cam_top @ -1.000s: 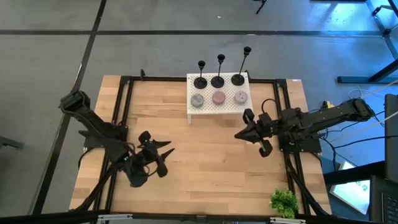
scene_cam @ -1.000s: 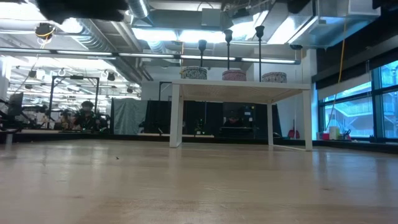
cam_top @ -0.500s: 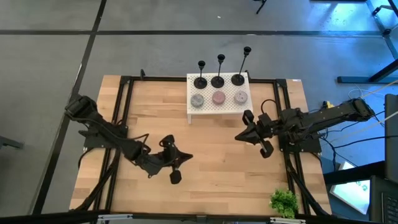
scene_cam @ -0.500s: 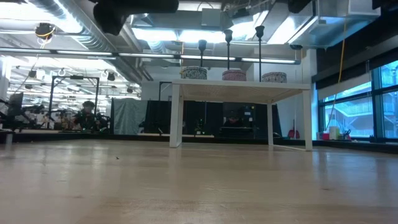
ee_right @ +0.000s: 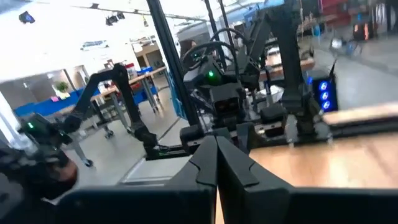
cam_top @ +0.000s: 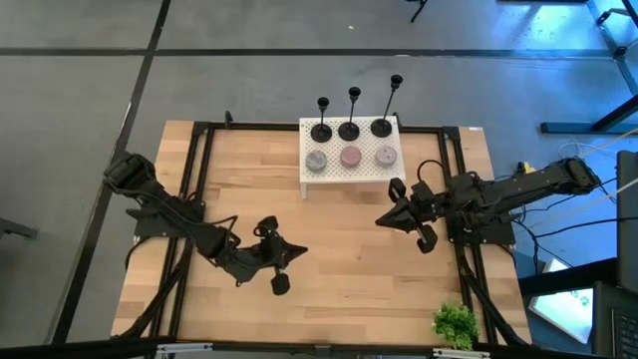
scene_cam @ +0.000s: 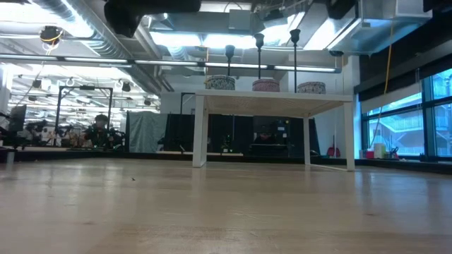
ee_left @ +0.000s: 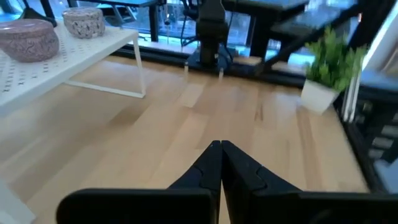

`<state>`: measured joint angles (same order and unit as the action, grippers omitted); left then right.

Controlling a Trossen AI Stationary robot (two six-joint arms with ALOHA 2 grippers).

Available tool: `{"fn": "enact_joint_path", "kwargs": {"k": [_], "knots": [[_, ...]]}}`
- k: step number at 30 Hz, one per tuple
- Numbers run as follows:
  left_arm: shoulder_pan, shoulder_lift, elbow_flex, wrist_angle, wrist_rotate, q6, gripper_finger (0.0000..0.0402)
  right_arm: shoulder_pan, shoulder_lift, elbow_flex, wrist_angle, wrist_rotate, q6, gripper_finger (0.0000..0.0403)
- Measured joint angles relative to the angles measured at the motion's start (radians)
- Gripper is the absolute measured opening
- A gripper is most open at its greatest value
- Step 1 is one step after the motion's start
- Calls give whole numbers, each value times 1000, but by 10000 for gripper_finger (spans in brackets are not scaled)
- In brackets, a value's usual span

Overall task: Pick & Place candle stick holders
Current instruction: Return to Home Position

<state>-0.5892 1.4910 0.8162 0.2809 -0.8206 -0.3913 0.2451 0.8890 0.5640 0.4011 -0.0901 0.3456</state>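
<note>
I count three candle stick holders [cam_top: 349,128], all upright in one row along the back edge of the white perforated stand [cam_top: 333,175]. Their bases are close together but not touching. Heights step up toward the right arm's side, from the shortest holder [cam_top: 321,130] to the tallest holder [cam_top: 382,125]. In the low view the stems rise straight above the stand top, none tilted.

One round candle sits in front of each holder: a pink candle [cam_top: 350,157] in the middle, with grey candles [cam_top: 316,161] either side. The stand sits at the far middle of the table [cam_top: 339,299].

The left gripper [cam_top: 299,251] hangs over bare wood, front-left of centre and well apart from the stand. Its jaws are clenched on nothing; in the left wrist view I see the fingertips [ee_left: 214,155] touching.

The right gripper [cam_top: 382,219] is near the stand's front corner on the right arm's side, clear of it and pointing toward the table's centre. Its jaws are also pressed together and empty.

A small green plant [cam_top: 456,324] stands at the front corner on the right arm's side.
</note>
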Motion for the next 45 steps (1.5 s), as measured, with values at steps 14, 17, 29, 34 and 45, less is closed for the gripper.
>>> {"fn": "enact_joint_path", "kwargs": {"k": [14,17,29,34,45], "knots": [[7,0,0,16,29,-14,2,-63,-122,-51,-91,-74,-208,0],[-1,0,0,3,29,-14,2,-70,-197,-102,-93,1,-194,1],[4,0,0,0,-17,20,2,-69,-458,-233,-214,87,-228,1],[28,0,0,0,30,33,1,-69,-518,-268,-266,139,-219,0],[30,-1,1,61,28,163,2,-69,-611,-344,-264,141,-241,0]]}}
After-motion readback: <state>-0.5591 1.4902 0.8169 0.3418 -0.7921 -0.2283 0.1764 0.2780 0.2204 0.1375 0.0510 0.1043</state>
